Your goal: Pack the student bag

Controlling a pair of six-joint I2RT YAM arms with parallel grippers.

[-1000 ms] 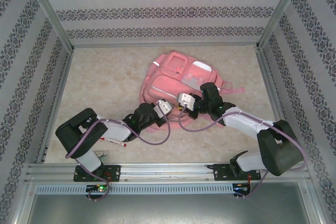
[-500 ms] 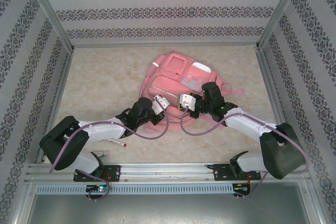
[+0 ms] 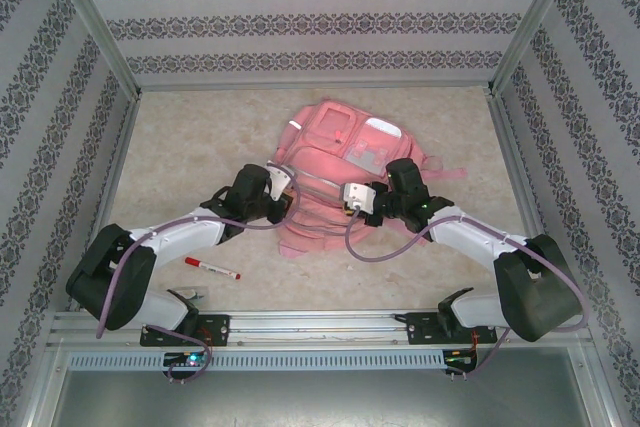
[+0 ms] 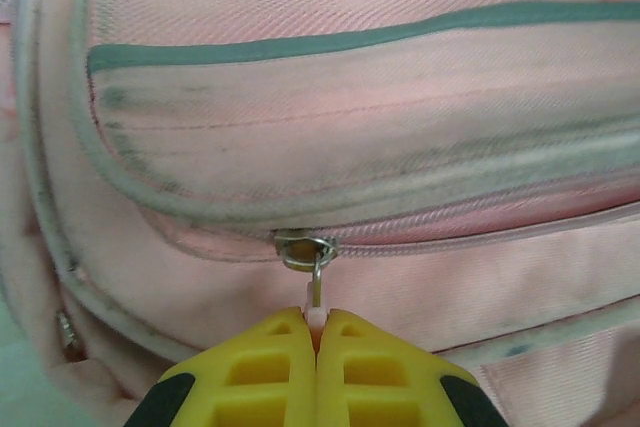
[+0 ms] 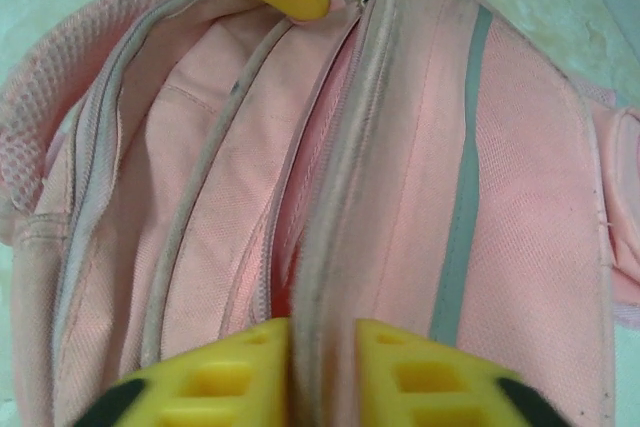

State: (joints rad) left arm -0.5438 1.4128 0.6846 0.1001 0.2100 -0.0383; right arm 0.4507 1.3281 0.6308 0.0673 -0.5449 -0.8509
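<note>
On the bag [image 3: 330, 137], with zip pull [image 4: 316, 285] pinched by left claw [image 4: 316, 319] and flap [image 5: 325, 247] by right claw [image 5: 322, 335], the pull could be lost through skewed tugging.

Since 1.0 s ago: left gripper [image 3: 283, 190] is off the near edge of the student bag [image 3: 335, 152] and now sits at its left side, jaws pinched on the zipper pull [image 4: 316, 289]. The left arm reaches farther left. The red pen [image 3: 211, 267] is fully uncovered. More of the bag's near end shows.
</note>
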